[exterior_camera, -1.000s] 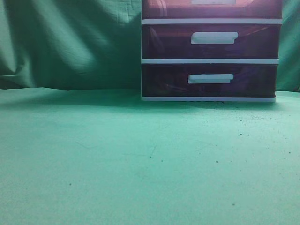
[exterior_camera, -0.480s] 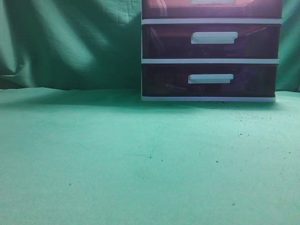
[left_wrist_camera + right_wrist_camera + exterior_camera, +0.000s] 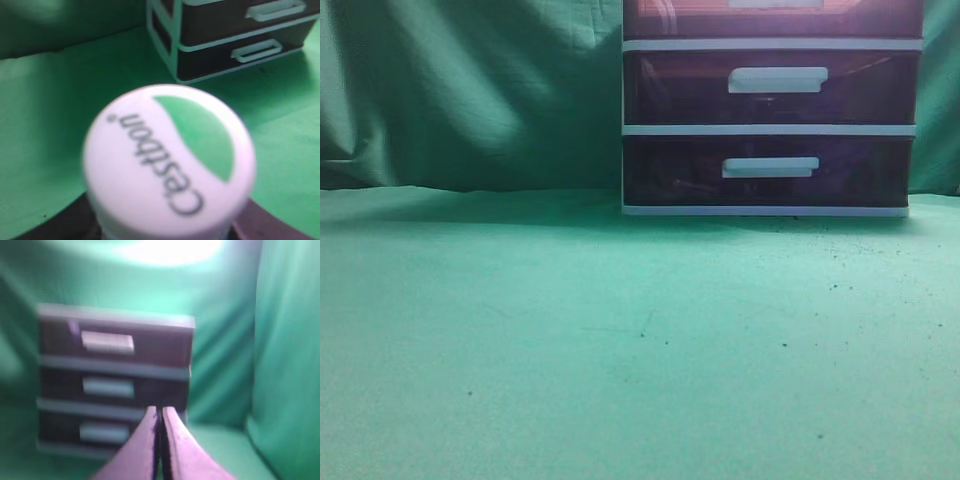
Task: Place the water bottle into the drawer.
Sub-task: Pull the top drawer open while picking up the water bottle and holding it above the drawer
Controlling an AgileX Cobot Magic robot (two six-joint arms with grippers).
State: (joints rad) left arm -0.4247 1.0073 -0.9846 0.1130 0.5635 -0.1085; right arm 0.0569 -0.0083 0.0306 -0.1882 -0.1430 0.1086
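Note:
The water bottle's white cap (image 3: pixel 169 160), with a green patch and black lettering, fills the left wrist view, very close to the camera. My left gripper (image 3: pixel 165 235) is shut on the bottle below the cap; only dark finger parts show at the bottom corners. The drawer (image 3: pixel 160 342), dark purple-brown with a white bar handle, is the top one of a white-framed unit and looks closed. Only its lower part shows at the top edge of the exterior view (image 3: pixel 680 18). My right gripper (image 3: pixel 160 412) is shut and empty, pointing at the unit from some distance. Neither gripper shows in the exterior view.
Two lower drawers (image 3: pixel 670 90) (image 3: pixel 670 172) sit under the top one. The unit stands at the back right of a table covered in green cloth (image 3: pixel 620 330). A green cloth backdrop (image 3: pixel 470 90) hangs behind and to the sides.

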